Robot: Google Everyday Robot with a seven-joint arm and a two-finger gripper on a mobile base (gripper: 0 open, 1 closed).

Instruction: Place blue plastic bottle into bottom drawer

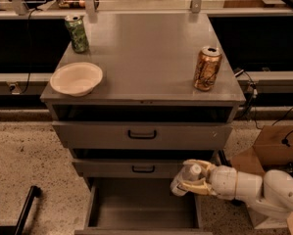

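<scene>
So the grab part is done. The gripper (pixel 187 176) is down at the right edge of the open drawer (pixel 136 207), with its fingers (pixel 199 188) pinched around the bottle (pixel 190 173). The bottle is tilted, cap up and to the right, and looks to be hanging just over the drawer's right rear corner, not resting on anything. The drawer is pulled out with nothing in it. What's left, I'd say: lower it in, let go, pull the arm out. Both cans and the bowl (pixel 76 78) sit up top, out of the way.
</scene>
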